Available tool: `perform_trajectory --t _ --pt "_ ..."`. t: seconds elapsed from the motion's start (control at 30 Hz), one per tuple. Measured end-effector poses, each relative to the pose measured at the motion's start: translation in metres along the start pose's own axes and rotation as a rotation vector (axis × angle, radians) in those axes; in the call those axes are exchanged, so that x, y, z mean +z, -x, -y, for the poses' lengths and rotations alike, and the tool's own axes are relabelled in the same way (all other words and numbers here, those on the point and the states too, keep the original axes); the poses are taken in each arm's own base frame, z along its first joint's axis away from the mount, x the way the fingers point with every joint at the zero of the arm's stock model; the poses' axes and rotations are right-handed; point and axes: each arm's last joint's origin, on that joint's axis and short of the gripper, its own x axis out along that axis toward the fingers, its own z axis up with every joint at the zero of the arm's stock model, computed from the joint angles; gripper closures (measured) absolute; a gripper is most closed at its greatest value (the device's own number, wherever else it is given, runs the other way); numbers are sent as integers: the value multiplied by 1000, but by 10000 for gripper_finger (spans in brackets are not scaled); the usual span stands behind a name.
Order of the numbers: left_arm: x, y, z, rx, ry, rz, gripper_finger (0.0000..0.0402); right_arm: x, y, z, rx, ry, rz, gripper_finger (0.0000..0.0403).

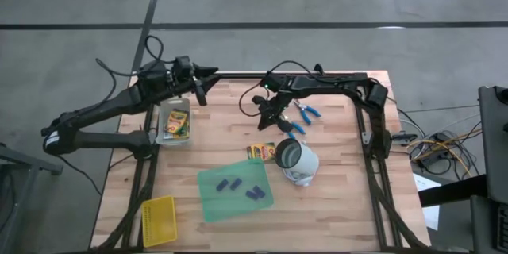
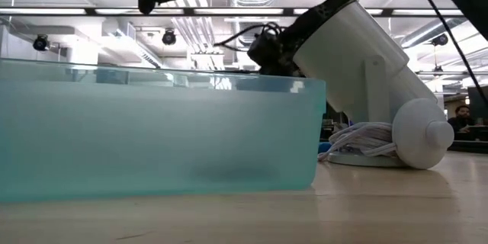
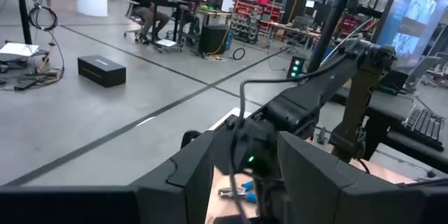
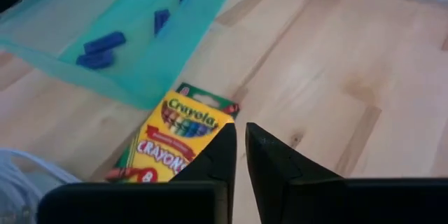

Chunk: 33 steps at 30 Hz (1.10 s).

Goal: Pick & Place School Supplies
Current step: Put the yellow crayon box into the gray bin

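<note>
Left side of the table: the left gripper (image 1: 198, 87) hangs at the far edge, just beyond a clear bin (image 1: 161, 124) that already holds a crayon box (image 1: 176, 125). Its fingers stand apart with nothing between them. A yellow mesh basket (image 1: 158, 221) sits at the near-left corner, not in play.

Centre: a translucent green bin stands with several purple-blue pieces (image 1: 230, 183) in it. Just beyond its far-right corner rests a second crayon box (image 4: 173, 134), flat on the wood, label up, next to a white lamp head (image 1: 297, 163).

Right of centre: the right gripper (image 4: 238, 155) hovers above the bare wood just beside that crayon box. Its fingers are drawn together and carry nothing. A pair of blue-handled pliers (image 1: 306, 111) lies close by toward the far edge; a second pair appears partly masked by the gripper, and I cannot confirm it.

Assessment: the step in hand looks like a pick by the right gripper, most likely of the crayon box nearest it, though the pliers are an equally close candidate. To do it properly, the fingers must open before descent, straddle the narrow width of the box, and come down square so the box is not pushed under the lamp head or against the green bin. Lift straight up, clear of the lamp cable.
</note>
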Motion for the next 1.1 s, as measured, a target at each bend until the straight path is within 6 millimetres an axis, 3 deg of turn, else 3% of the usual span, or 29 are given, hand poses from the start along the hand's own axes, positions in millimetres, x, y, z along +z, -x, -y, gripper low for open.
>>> perform_trajectory --t 0.37,0.67,1.1 --pt "-2 -2 0 3 25 -10 239 -5 -20 -4 64 112 -4 372" --pt "-2 -2 -1 11 42 -12 239 -21 -34 -3 104 45 -37 372" --pt "-4 -2 -1 17 52 -31 239 -25 -44 -20 166 0 -150 372"
